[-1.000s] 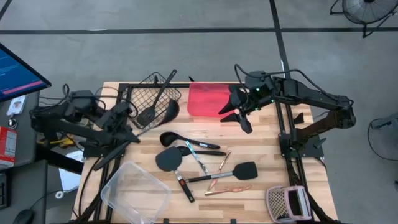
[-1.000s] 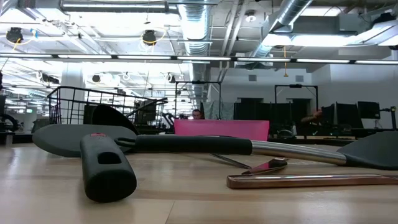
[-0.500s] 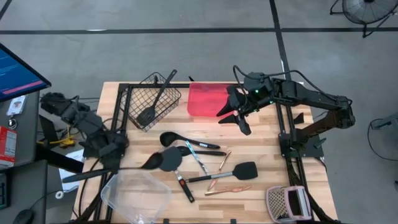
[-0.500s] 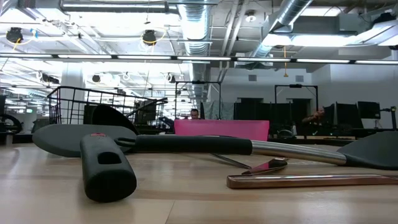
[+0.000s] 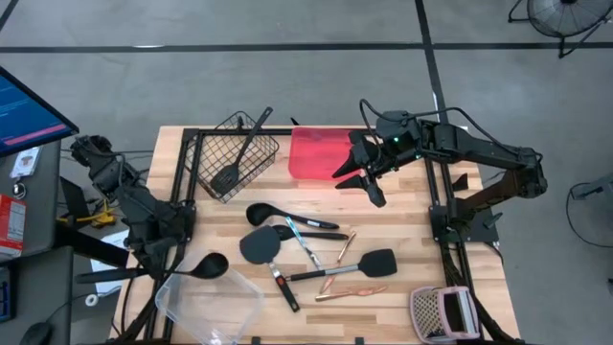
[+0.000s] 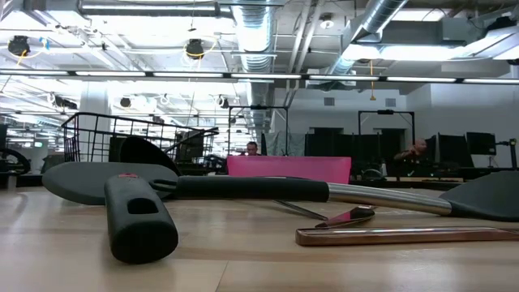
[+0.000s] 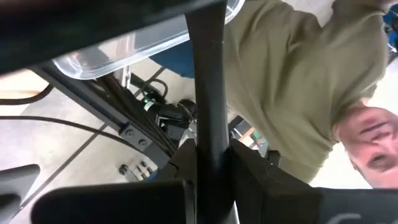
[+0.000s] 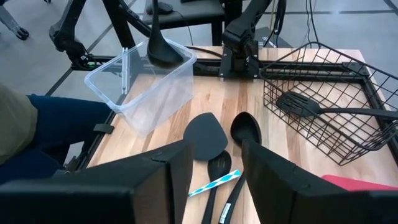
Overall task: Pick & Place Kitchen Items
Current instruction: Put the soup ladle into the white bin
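Left jaws clamping ladle (image 5: 196, 267) handle, over tub (image 5: 213, 299)

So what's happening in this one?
The robot is sorting utensils. Its left pincer is shut on a black ladle's handle, holding the bowl over the clear tub's rim. The right pincer hangs empty over the red tray. One spatula sits in the wire basket; several utensils lie loose on the table.

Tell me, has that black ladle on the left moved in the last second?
Yes. The left end effector has swung the ladle away from the wire basket and toward the clear tub, its bowl now at the tub's rim.
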You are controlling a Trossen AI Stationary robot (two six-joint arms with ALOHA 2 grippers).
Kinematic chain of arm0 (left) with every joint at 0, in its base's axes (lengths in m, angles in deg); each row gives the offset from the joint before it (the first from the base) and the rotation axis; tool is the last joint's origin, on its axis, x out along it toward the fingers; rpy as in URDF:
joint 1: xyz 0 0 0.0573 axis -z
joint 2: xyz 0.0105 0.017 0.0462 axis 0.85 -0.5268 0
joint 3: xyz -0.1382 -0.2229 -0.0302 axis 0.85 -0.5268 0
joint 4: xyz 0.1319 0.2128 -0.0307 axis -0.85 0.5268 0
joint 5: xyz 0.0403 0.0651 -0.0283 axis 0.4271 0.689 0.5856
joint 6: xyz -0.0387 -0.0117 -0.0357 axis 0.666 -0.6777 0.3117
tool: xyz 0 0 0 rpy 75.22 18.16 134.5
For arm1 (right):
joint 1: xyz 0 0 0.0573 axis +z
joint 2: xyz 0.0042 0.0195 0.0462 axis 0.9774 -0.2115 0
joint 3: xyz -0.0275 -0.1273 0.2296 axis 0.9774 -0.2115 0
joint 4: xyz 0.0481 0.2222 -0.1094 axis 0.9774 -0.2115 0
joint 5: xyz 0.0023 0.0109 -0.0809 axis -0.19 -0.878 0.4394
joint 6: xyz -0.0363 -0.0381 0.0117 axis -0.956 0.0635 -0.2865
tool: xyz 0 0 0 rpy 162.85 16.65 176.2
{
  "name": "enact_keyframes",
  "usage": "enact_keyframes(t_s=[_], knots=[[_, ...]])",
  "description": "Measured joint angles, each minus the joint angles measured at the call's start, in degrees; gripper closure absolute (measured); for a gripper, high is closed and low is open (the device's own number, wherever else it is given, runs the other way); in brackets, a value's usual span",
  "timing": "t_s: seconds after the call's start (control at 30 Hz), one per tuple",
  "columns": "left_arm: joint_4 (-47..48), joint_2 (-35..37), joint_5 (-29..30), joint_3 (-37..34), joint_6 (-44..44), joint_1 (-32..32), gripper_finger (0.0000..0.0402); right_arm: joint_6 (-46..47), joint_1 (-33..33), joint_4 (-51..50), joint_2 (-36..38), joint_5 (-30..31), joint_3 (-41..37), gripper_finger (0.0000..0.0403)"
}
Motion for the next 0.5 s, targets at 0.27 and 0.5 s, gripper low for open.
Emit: enact_keyframes(t_s=[0.27, 0.5], knots=[[0.0, -4.3, -8.9, -0.3, 0.0, 2.5, 0.036, 0.0, 0.0, -0.2, 0.0, 0.0, 0.0, 0.027], [1.5, -8.2, -9.2, -0.3, -0.7, 3.7, 0.0355, 0.0, 0.0, -0.2, -0.1, 0.0, 0.0, 0.027]])
